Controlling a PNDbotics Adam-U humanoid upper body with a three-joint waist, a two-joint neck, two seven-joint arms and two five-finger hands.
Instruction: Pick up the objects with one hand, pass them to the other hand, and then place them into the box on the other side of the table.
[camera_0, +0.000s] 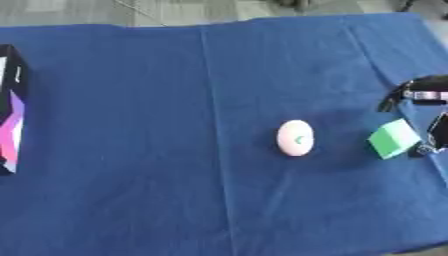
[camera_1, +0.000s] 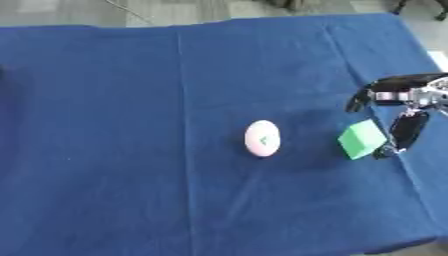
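Note:
A green block (camera_1: 360, 140) lies turned at an angle on the blue cloth near the table's right edge. My right hand (camera_1: 404, 102) comes in from the right and stands over it, open. Its curved fingers (camera_1: 359, 101) arch above the block's far corner without touching it, and the thumb (camera_1: 408, 131) lies along the block's right side. A white oval object (camera_1: 262, 138) with a small green mark rests in the middle of the table, apart from the hand. The box (camera_0: 10, 110), black with pink and purple sides, stands at the far left edge. My left hand is out of sight.
A blue cloth (camera_0: 131, 190) covers the whole table, with a crease running front to back left of centre. Grey floor shows beyond the far edge.

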